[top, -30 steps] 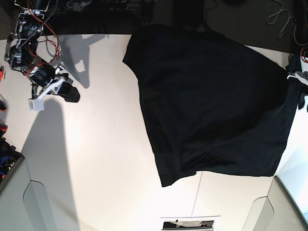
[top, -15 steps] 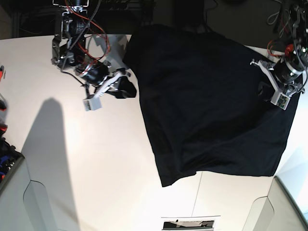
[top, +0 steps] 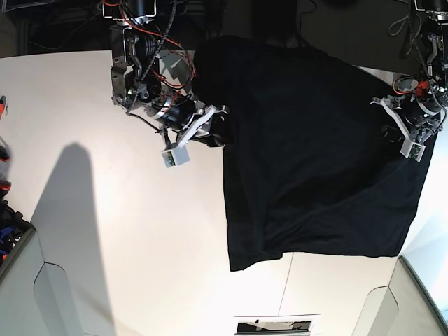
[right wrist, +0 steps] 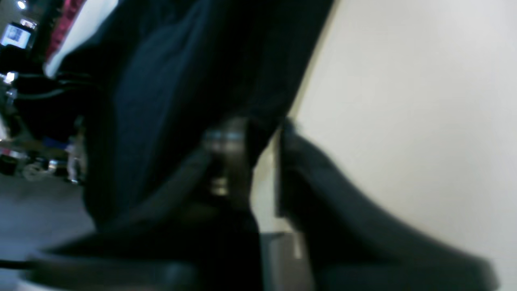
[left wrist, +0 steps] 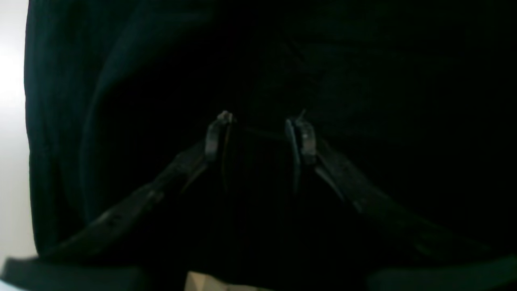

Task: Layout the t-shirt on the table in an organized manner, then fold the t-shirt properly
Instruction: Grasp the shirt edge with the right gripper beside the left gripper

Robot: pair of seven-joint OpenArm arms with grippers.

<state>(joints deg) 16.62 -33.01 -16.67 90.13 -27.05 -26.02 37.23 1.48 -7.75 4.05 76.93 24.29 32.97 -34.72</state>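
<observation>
The white table [top: 126,245] carries the black t-shirt [top: 315,161], spread mostly flat across its far half.

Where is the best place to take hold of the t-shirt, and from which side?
Probably the t-shirt's side edges: both lie flat on the table, so each gripper can pinch cloth coming in from outside. The right gripper is at one edge already.

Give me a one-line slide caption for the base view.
Two arms work a black t-shirt on the white table: right gripper at its edge, left gripper over the cloth.
</observation>
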